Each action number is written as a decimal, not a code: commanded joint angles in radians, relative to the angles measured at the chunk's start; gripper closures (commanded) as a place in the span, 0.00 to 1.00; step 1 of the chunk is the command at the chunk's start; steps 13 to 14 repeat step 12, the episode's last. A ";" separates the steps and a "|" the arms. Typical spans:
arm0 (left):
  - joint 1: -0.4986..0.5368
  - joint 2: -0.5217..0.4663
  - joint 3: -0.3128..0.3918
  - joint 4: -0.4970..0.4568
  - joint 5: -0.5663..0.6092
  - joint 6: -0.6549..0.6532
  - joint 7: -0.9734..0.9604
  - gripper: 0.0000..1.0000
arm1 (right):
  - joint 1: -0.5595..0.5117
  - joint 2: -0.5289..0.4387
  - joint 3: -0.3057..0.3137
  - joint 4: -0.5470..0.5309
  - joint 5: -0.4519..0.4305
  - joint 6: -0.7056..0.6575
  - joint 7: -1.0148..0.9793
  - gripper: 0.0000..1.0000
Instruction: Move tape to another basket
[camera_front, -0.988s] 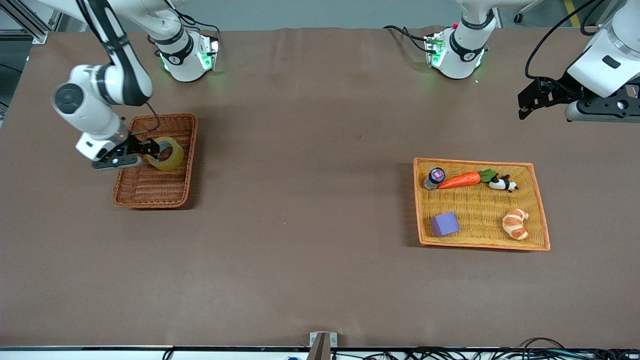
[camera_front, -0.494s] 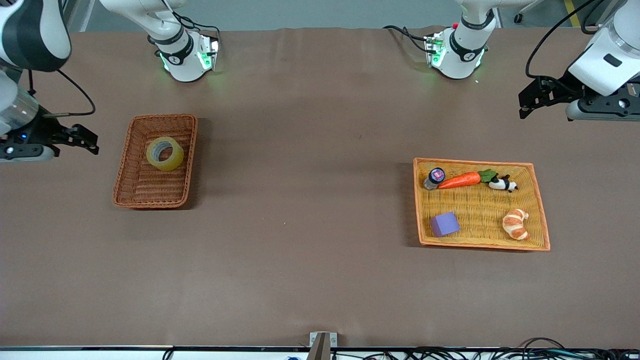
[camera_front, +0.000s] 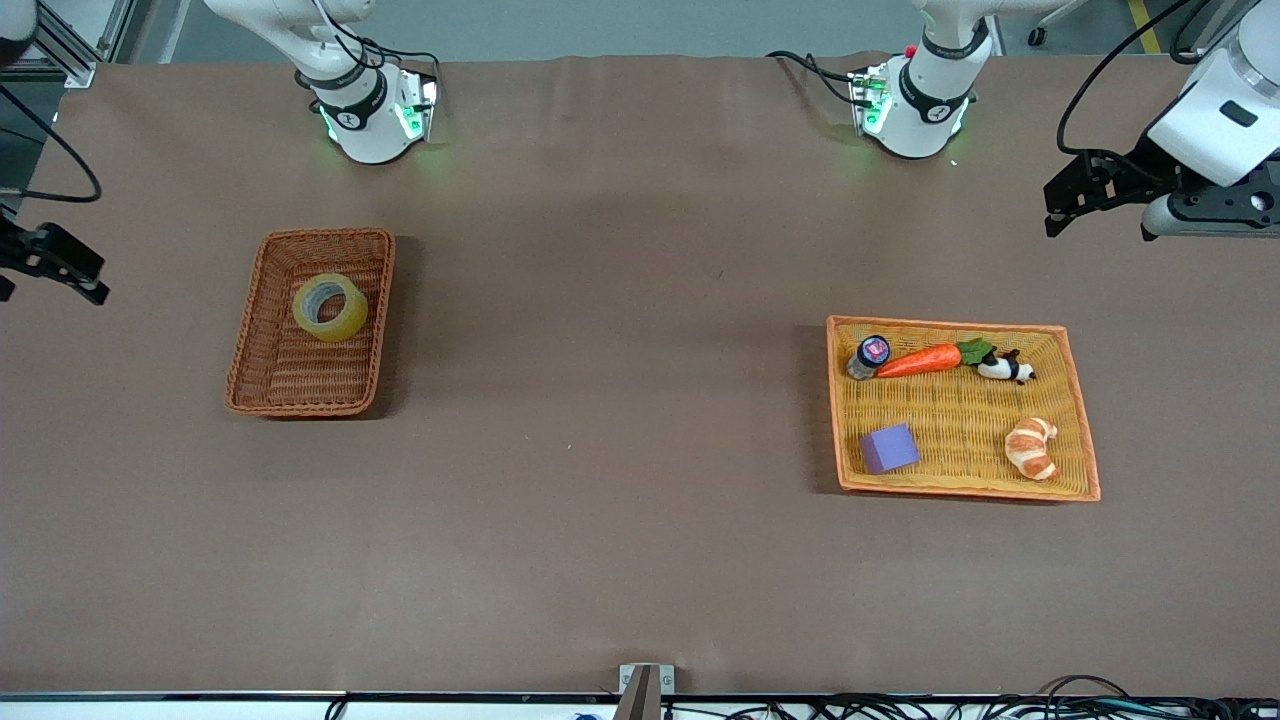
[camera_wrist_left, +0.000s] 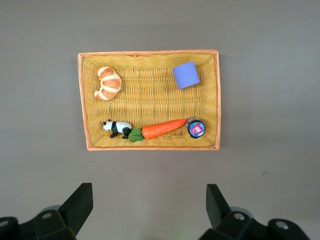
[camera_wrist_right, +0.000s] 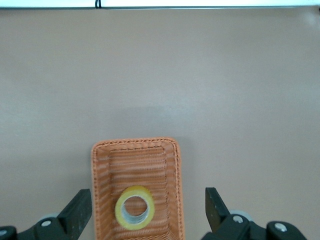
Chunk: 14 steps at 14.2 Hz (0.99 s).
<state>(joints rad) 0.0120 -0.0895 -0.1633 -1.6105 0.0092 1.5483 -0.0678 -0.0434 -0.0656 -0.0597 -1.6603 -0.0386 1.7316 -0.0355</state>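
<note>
The tape (camera_front: 330, 307), a yellowish ring with a grey core, lies in the dark reddish-brown wicker basket (camera_front: 250, 385), in the half farther from the front camera. Nothing holds it. My right gripper (camera_front: 62, 268) is open and empty, up in the air over the table edge at the right arm's end, well clear of the basket. In the right wrist view the tape (camera_wrist_right: 134, 207) and basket (camera_wrist_right: 100, 170) show between the spread fingers of that gripper (camera_wrist_right: 147, 204). My left gripper (camera_front: 1075, 195) is open and empty, waiting over the table at the left arm's end.
A wide yellow woven tray (camera_front: 950, 492) with an orange rim holds a carrot (camera_front: 920, 361), a purple block (camera_front: 889, 447), a croissant (camera_front: 1032, 448), a small jar (camera_front: 868, 356) and a toy panda (camera_front: 1005, 368). It also shows in the left wrist view (camera_wrist_left: 150, 147).
My right gripper let go of the tape in the reddish-brown basket, opened and drew away toward the right arm's end of the table. The left arm barely moved.
</note>
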 joint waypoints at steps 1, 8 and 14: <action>0.006 -0.013 0.004 0.006 0.012 -0.004 0.017 0.00 | -0.021 0.030 0.020 0.106 0.046 -0.123 0.104 0.00; 0.008 -0.010 0.008 0.020 0.012 -0.004 0.016 0.00 | 0.019 0.056 -0.052 0.148 0.062 -0.211 0.106 0.00; 0.008 -0.013 0.013 0.020 0.012 -0.005 0.019 0.00 | -0.021 0.085 0.004 0.211 0.043 -0.237 0.103 0.00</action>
